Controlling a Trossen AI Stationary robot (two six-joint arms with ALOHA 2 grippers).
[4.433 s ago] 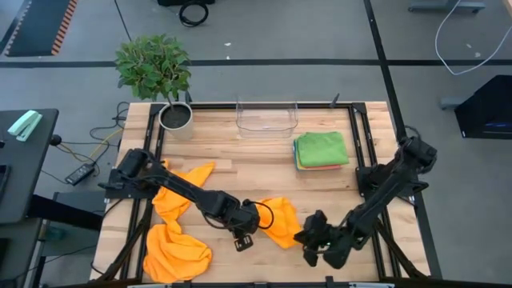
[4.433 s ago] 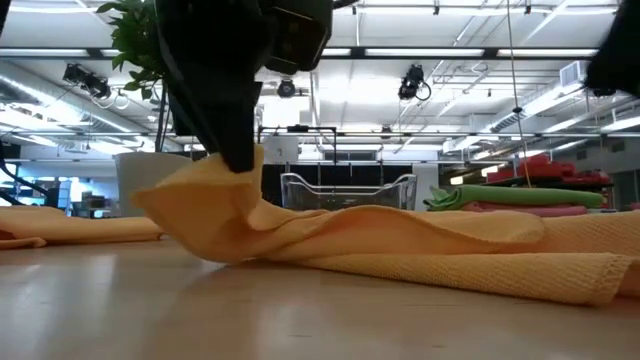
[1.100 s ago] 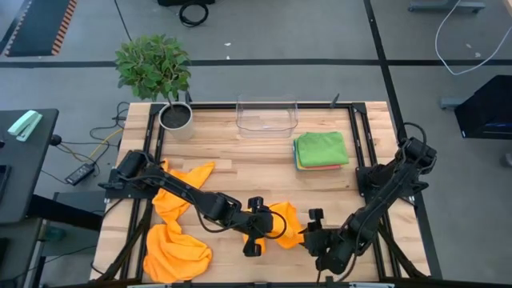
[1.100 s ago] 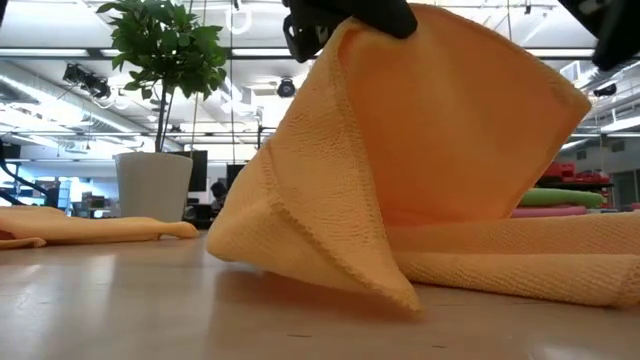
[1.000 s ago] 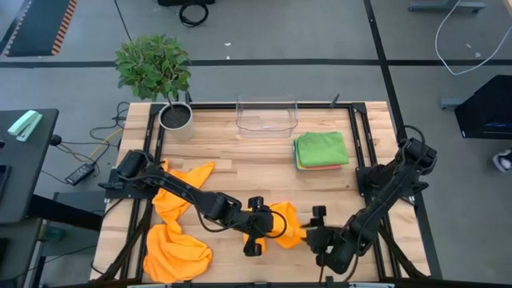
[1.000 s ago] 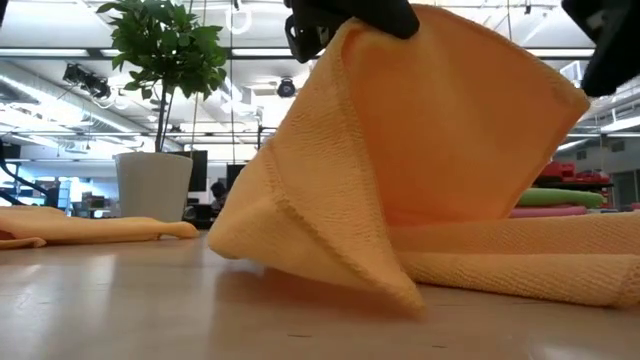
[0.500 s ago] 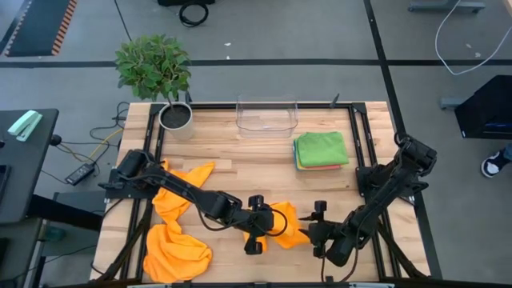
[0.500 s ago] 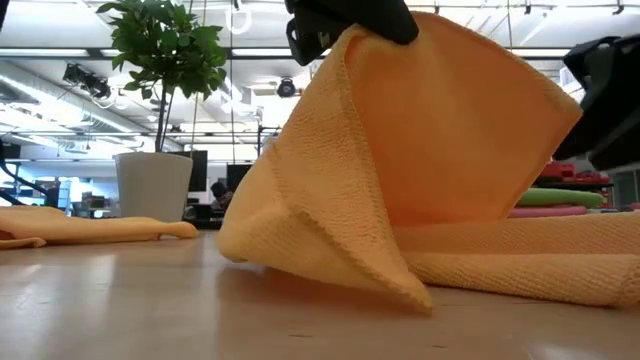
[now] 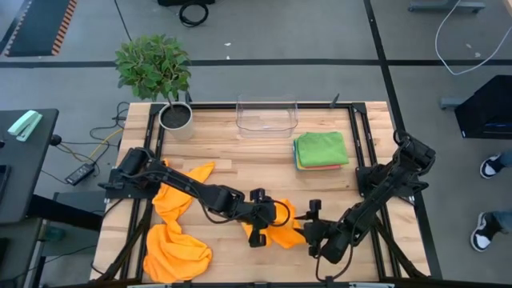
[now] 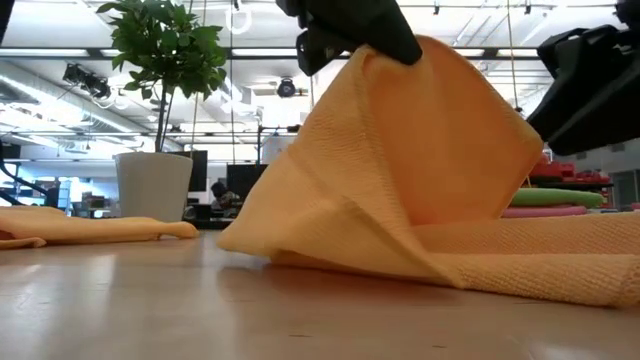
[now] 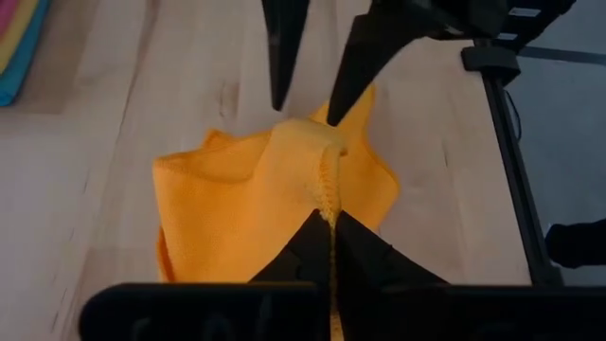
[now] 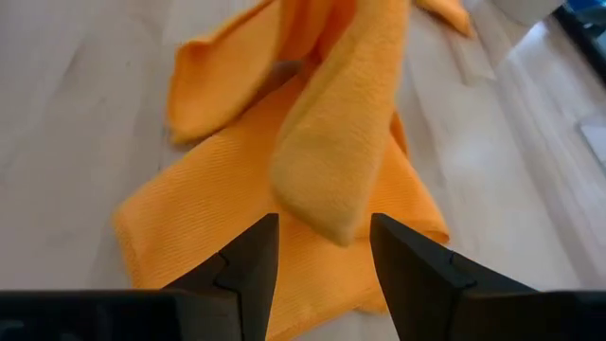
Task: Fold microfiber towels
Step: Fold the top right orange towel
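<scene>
Folding is well along: we see a folded green-topped stack [image 9: 322,150] done, two loose orange cloths [image 9: 178,228] waiting, left gripper [image 9: 258,226] jaws clamped on the soft orange microfiber towel [image 9: 284,228] at the surface's front, right gripper [image 12: 317,248] jaws open, empty.

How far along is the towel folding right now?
Done: a folded stack topped with green sits by the clear bin. In hand: the left hand pinches an orange towel up, the open right hand closing in. Left: two crumpled orange towels.
</scene>
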